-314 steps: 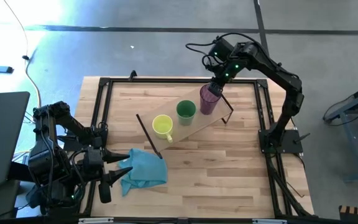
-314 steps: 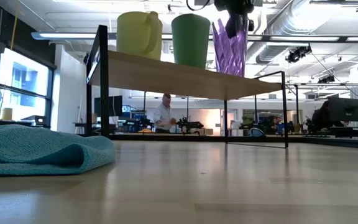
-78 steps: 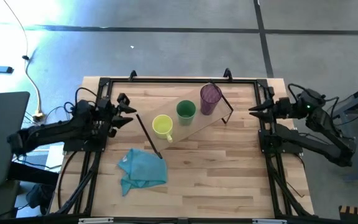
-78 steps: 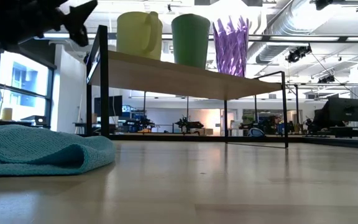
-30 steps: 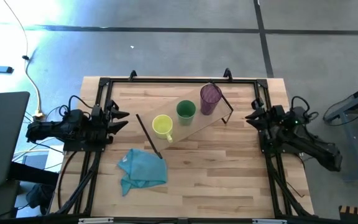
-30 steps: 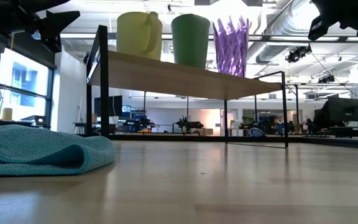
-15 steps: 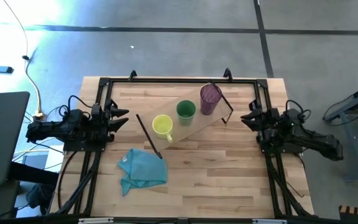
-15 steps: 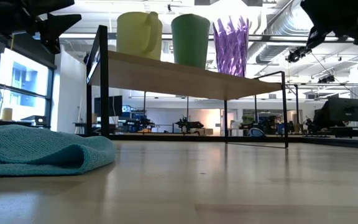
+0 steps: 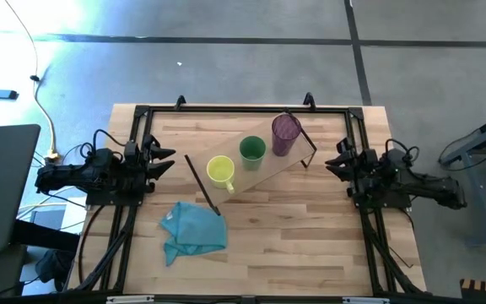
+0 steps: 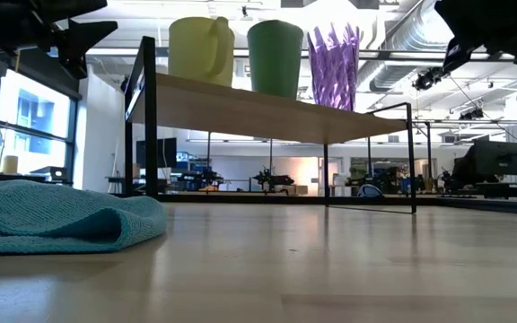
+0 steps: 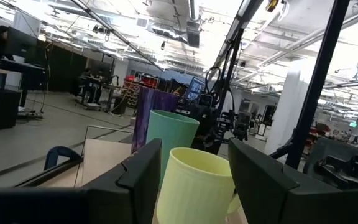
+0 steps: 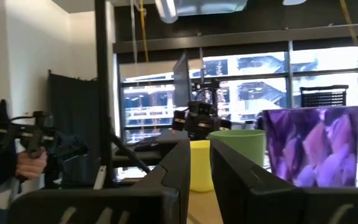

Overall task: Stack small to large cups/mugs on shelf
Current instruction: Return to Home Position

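Three vessels are seen standing in a row on the long flat light-wood shelf board with thin black legs (image 9: 264,171). The board lies slantwise across the middle of the butcher-block tabletop (image 9: 294,228). The short yellow mug with a handle (image 9: 220,171) is placed at the end nearer the left arm. The green cup (image 9: 252,150) is set in the middle. The taller translucent purple tumbler (image 9: 286,131) is at the end nearer the right arm. All three are upright, close together and untouched by either arm.

The left arm is folded low along the table's left edge. The left gripper (image 9: 167,159) is pointed inward toward the shelf and kept well apart from it. Its fingers (image 11: 140,177) are about half open with nothing between them, and the mug and cup are framed in the gap.

The right arm is laid likewise along the right edge. The right gripper (image 9: 331,159) is aimed at the tumbler's end of the shelf. Its fingers (image 12: 241,180) are parted by a narrow gap and nothing is held.

A crumpled teal cloth (image 9: 194,230) is left on the tabletop, near the mug's end of the shelf.
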